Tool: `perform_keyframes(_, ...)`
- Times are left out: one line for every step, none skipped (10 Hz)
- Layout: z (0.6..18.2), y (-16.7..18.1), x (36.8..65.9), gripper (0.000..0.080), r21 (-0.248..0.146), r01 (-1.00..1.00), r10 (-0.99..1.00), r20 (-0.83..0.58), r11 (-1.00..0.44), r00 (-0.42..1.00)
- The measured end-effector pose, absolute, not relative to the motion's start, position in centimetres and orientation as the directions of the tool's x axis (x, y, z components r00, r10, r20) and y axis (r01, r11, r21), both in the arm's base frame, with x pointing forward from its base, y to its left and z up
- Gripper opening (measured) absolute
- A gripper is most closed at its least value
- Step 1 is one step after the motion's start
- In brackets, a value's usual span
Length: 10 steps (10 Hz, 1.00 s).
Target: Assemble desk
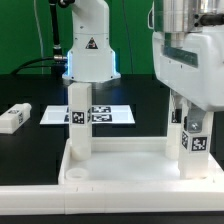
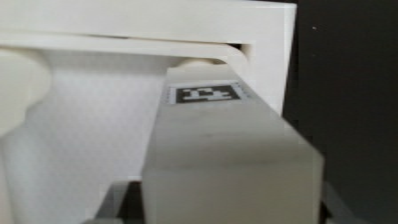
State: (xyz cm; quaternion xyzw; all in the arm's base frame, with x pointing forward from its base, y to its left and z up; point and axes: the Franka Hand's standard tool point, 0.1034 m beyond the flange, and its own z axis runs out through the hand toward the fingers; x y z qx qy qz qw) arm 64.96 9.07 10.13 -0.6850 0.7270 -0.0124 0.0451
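The white desk top lies at the front of the table, rim up. One tagged leg stands upright in its corner on the exterior view's left. My gripper is shut on a second tagged leg and holds it upright at the corner on the exterior view's right. In the wrist view this leg fills the space between my fingers, its tag facing the camera. Its far end meets the desk top's corner. How deep it sits in the socket is hidden. A third leg lies loose on the exterior view's left.
The marker board lies flat behind the desk top. The arm's base stands behind it. The black table shows around the parts.
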Motion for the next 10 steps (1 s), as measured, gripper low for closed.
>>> perform_keyframes(10.18, 9.1, 64.93, 0.0291, -0.071, -0.992, -0.993, -0.053, 0.105, -0.102)
perform_keyframes(10.19, 9.18, 64.93, 0.0291, -0.063, -0.986, -0.987, -0.057, 0.152, -0.149)
perform_keyframes(10.18, 9.23, 64.89, 0.0291, -0.058, -0.976, -0.976, -0.06, 0.211, -0.208)
perform_keyframes(10.17, 9.25, 64.83, 0.0291, -0.054, -0.968, -0.969, -0.061, 0.244, -0.24)
perform_keyframes(10.17, 9.25, 64.8, 0.0291, -0.051, -0.962, -0.962, -0.061, 0.27, -0.267)
perform_keyframes(10.18, 9.15, 64.75, 0.0292, -0.046, -0.945, -0.945, -0.062, 0.325, -0.322)
perform_keyframes(10.19, 9.04, 64.74, 0.0294, -0.044, -0.933, -0.933, -0.061, 0.358, -0.355)
perform_keyframes(10.2, 8.92, 64.69, 0.0294, -0.043, -0.929, -0.929, -0.06, 0.369, -0.366)
perform_keyframes(10.16, 8.94, 64.66, 0.0348, -0.042, -0.927, -0.927, -0.06, 0.374, -0.371)
perform_keyframes(10.14, 8.98, 64.71, 0.0486, -0.045, -0.928, -0.928, -0.06, 0.371, -0.368)
